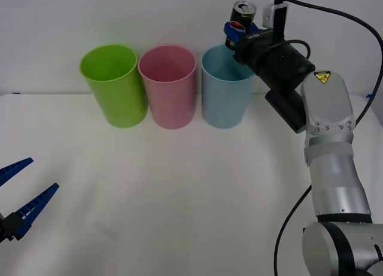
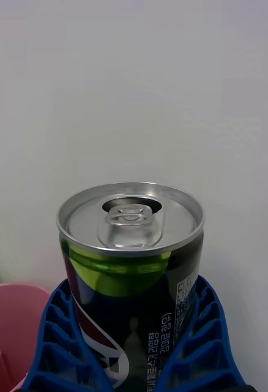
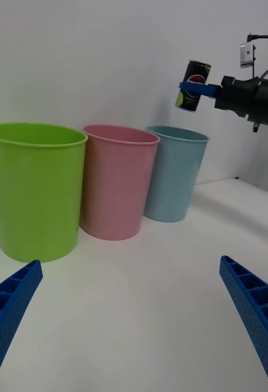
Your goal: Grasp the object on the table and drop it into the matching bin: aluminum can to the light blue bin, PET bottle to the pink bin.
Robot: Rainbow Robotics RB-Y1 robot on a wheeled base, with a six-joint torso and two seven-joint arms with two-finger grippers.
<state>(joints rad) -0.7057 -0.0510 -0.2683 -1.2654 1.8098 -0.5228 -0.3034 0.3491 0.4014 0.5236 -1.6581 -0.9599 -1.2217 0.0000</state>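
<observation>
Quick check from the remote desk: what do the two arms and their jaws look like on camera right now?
The right arm has silver-grey rounded segments with a yellow triangular warning sticker, then a black wrist section, a small white camera module on top, and black cables looping alongside. The right gripper and left gripper both have blue ribbed jaws, tapering to points, on black mounts.

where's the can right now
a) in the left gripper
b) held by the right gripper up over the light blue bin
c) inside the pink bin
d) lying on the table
b: the right gripper is shut on the can, holding it in the air above the rim of the light blue bin, while the left gripper sits open and empty well above the table.
</observation>
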